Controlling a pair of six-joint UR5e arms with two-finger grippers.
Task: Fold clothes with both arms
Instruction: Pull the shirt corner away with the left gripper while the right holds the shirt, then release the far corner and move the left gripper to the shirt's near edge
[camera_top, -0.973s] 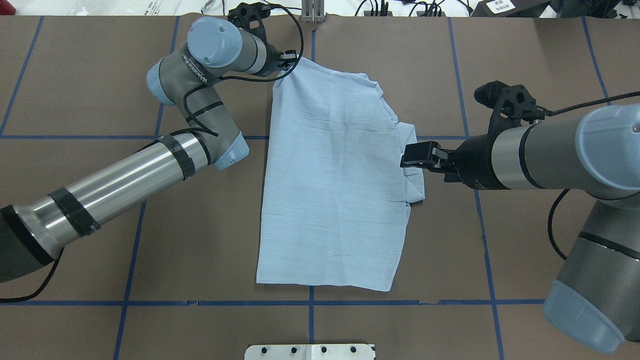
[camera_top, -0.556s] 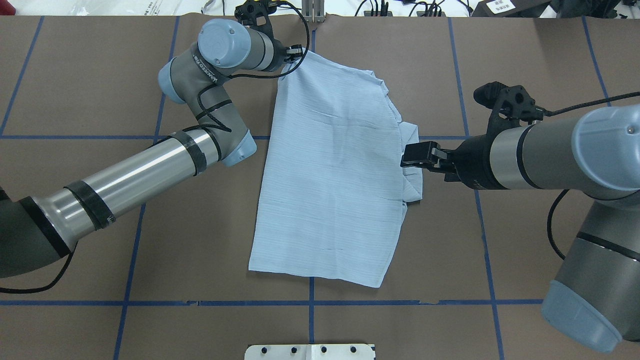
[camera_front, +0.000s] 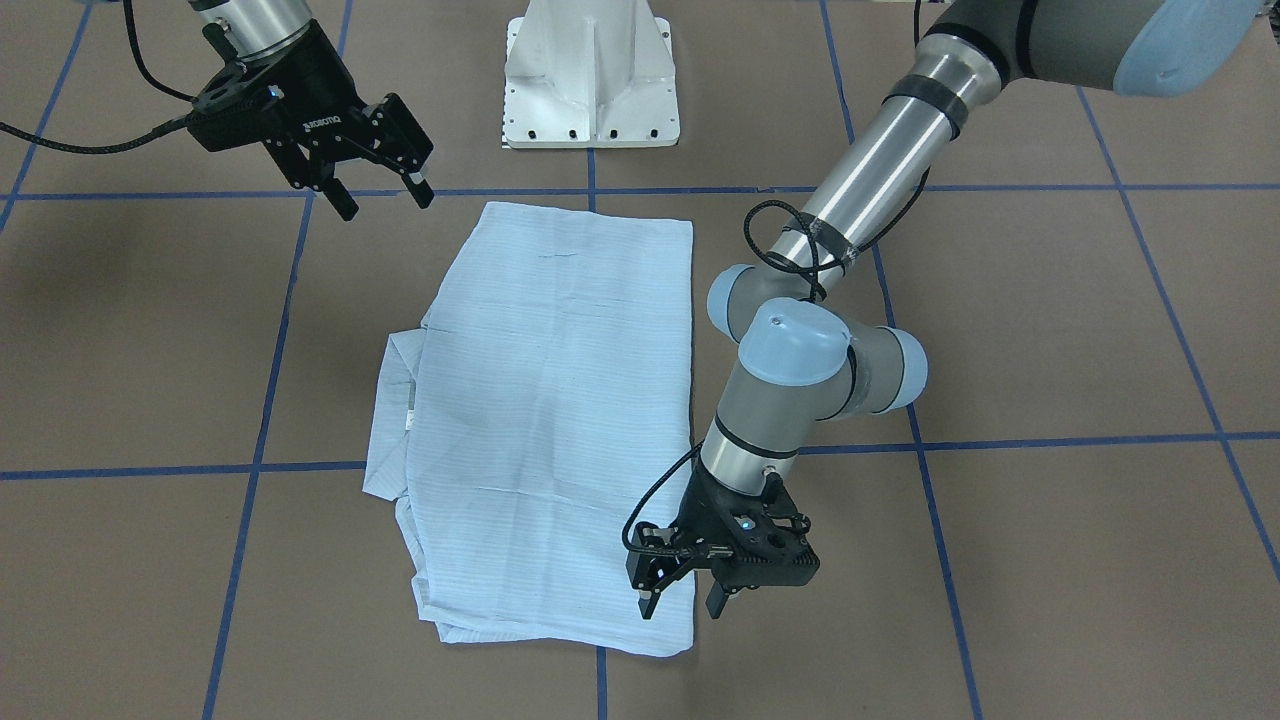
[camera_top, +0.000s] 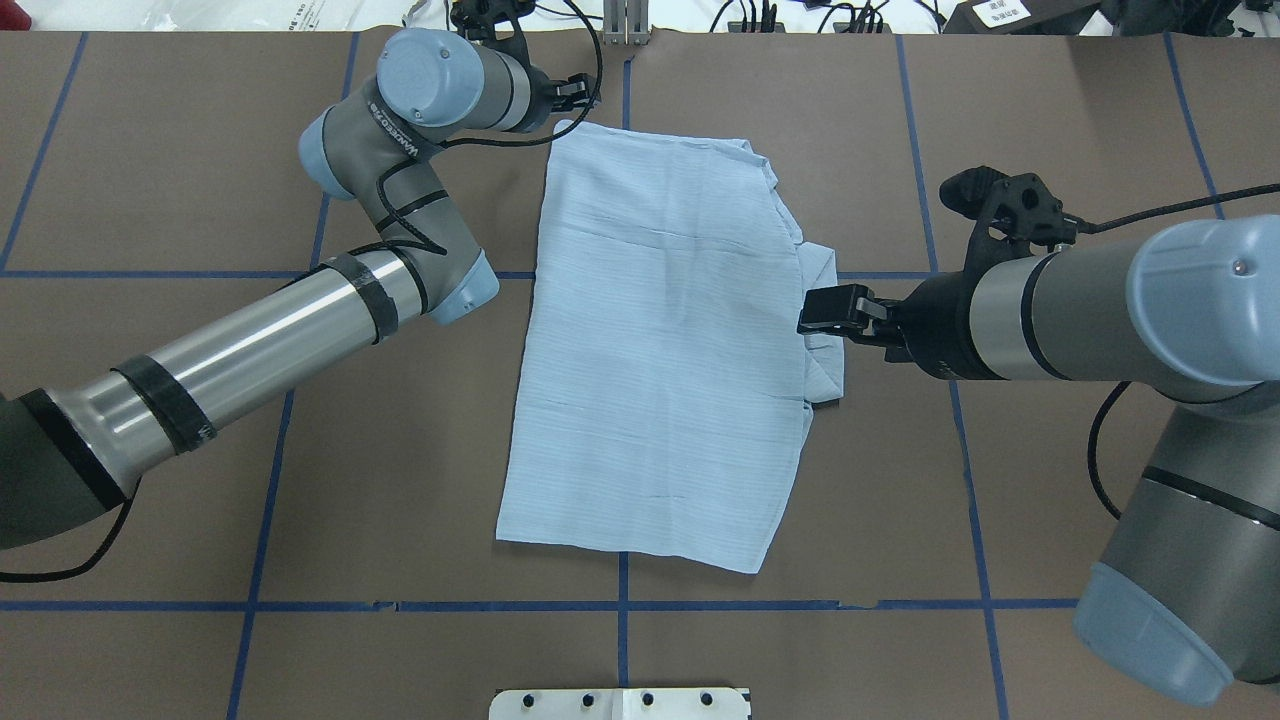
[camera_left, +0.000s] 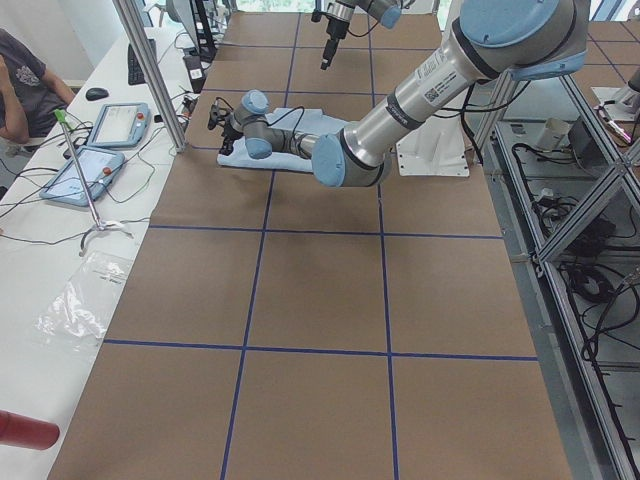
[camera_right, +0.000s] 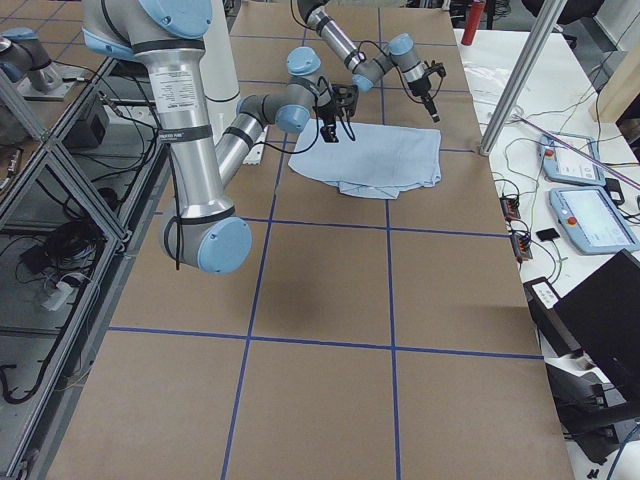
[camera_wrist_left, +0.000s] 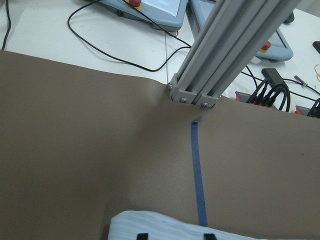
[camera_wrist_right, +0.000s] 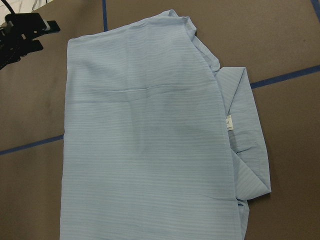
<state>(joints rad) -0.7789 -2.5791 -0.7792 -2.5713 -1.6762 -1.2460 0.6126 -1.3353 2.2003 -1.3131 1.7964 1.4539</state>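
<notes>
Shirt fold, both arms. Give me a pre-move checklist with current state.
1. Left tool open: ok, fingers apart over the shirt's far corner.
2. Left tool clear of the shirt: ok, its tips sit above that corner.
3. Right tool open and empty: ok, raised, nothing in it.
4. Shirt flat on the table: ok, no lifted edge shows.
5. Edges flush: not ok, under layers stick out on the right arm's side.

Folded light-blue shirt (camera_wrist_right: 145, 150) flat on brown table (camera_wrist_right: 290, 50) — small white label (camera_wrist_right: 228, 123) near its right edge
</notes>
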